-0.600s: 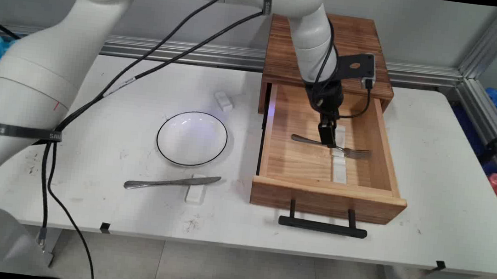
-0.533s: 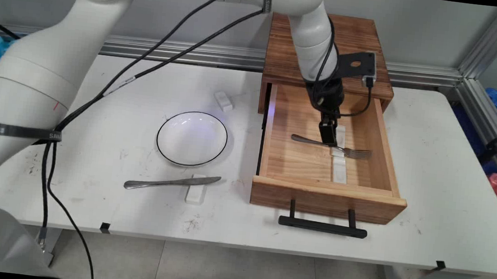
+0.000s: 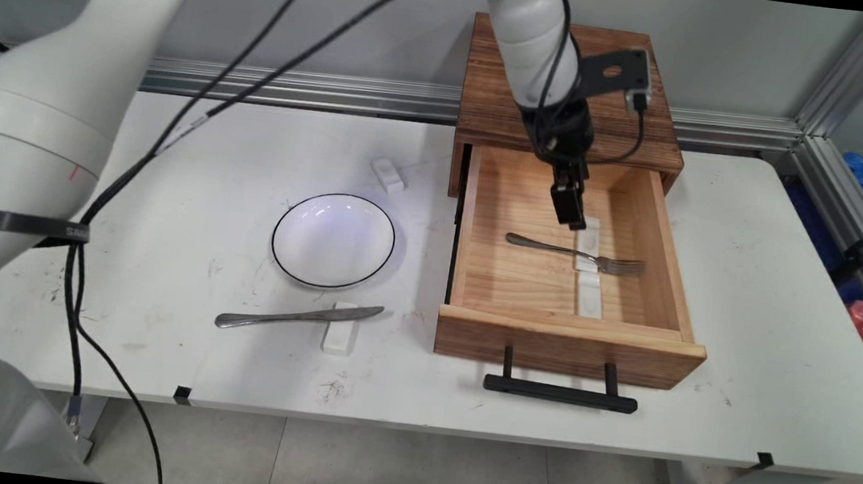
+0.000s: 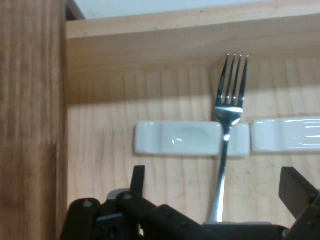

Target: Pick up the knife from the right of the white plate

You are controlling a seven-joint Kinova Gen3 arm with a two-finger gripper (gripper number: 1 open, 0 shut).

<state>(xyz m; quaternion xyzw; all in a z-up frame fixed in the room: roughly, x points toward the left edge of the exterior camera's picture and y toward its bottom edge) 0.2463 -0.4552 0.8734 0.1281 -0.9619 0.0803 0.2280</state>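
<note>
While the tool (image 3: 574,223) is held with its fingers apart over the open wooden drawer (image 3: 573,341) on the tabletop (image 3: 775,326), nothing is gripped, and the fork (image 3: 575,253) is seen lying free just beneath it, propped across a white rest (image 4: 180,138).

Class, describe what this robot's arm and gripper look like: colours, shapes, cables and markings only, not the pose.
The arm is white, built of thick rounded tubular links. Black cables hang along it, held by a black strap with pale lettering; a small red mark sits on one link. A black bracket with a round hole is fixed at the wrist. The gripper is black, with a jointed linkage and two fingers.
</note>
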